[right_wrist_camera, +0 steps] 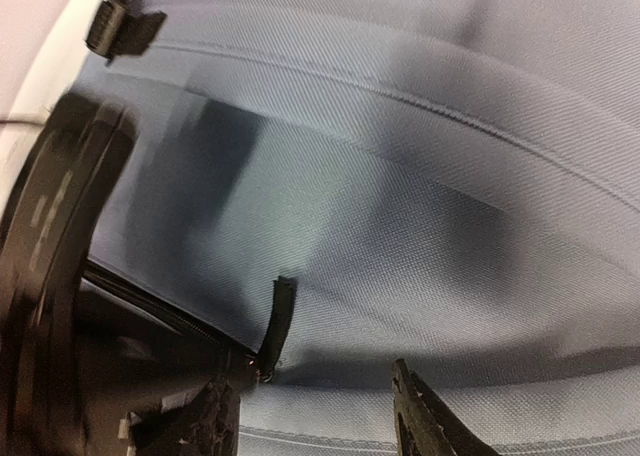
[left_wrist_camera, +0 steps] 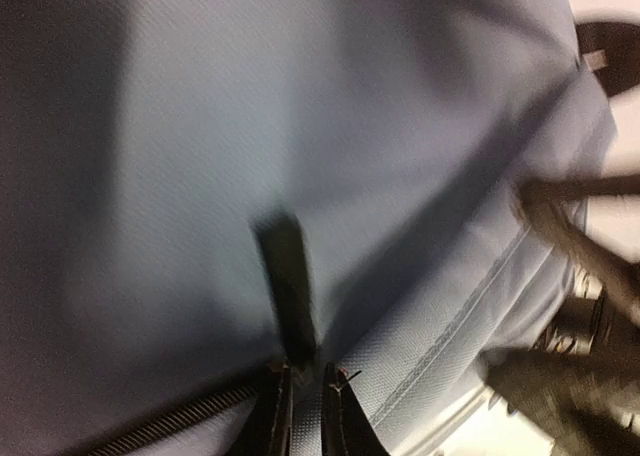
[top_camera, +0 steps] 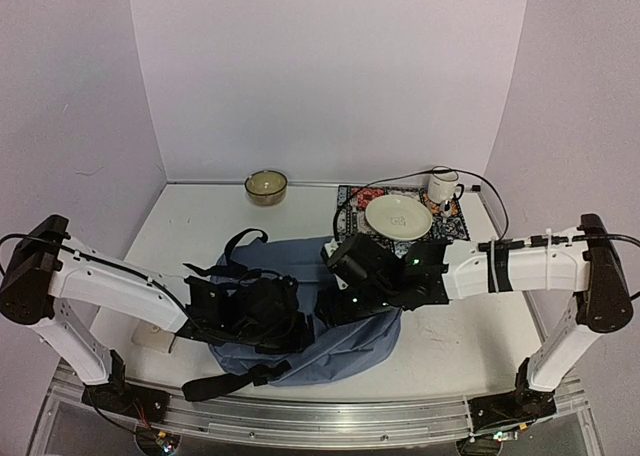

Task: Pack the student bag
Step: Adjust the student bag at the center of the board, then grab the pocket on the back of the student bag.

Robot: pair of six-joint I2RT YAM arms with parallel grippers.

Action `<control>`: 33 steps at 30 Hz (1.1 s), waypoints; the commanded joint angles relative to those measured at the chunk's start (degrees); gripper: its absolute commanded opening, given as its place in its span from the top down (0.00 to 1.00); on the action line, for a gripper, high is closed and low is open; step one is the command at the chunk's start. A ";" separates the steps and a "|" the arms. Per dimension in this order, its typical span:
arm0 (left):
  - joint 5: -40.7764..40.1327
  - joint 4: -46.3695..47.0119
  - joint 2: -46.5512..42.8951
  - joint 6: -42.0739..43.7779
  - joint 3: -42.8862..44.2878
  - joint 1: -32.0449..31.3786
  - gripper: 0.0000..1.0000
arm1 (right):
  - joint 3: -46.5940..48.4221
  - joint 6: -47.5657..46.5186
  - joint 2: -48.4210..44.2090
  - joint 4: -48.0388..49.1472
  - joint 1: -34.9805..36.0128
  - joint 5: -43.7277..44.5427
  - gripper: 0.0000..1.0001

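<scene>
Blue-grey student bag (top_camera: 340,351) lies under left claw (left_wrist_camera: 308,378) pinching zipper pull (left_wrist_camera: 285,266).

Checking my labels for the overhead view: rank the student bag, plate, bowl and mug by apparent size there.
1. student bag
2. plate
3. bowl and mug: they look about alike, so I won't rank them.
</scene>
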 commanded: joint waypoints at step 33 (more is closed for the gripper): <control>-16.97 -20.25 6.93 4.86 18.09 -7.17 0.42 | -9.82 3.27 -12.08 -5.07 -1.94 9.73 0.44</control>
